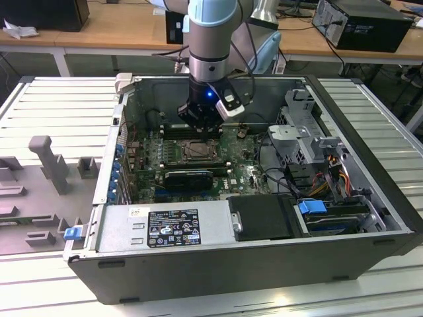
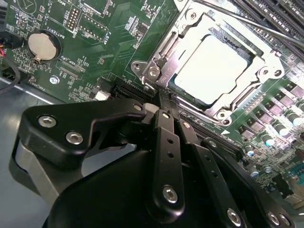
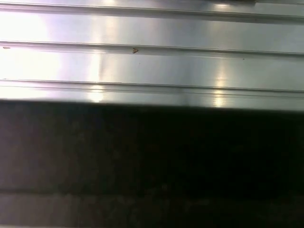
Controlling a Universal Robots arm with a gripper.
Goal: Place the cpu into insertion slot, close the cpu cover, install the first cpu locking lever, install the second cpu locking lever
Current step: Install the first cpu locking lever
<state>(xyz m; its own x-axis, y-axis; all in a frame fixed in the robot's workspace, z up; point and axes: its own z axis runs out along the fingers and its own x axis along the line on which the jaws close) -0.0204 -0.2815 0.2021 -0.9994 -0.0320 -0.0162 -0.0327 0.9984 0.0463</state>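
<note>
The cpu [image 2: 213, 66] lies flat in the insertion slot [image 1: 196, 150], its pale silver face up. The cpu cover [image 2: 194, 26] lies down around it as a metal frame, and the chip shows through its window. A thin locking lever [image 2: 256, 26] runs along one side of the socket; I cannot tell whether it is latched. My gripper [image 2: 164, 102] hangs just beside a corner of the socket with its two black fingers [image 2: 164, 137] pressed together and nothing between them. In the exterior view the gripper [image 1: 200, 129] is low over the board, just behind the socket.
The open computer case [image 1: 370, 198] walls in the green motherboard [image 1: 149, 155]. Long memory slots [image 2: 280, 9] run beside the socket, and a coin battery [image 2: 43, 43] sits on the board. A black card [image 1: 188, 177] lies in front of the socket, with drive bays and cables [image 1: 324, 172] at the exterior view's right. The ribbed metal table [image 3: 152, 66] surrounds the case.
</note>
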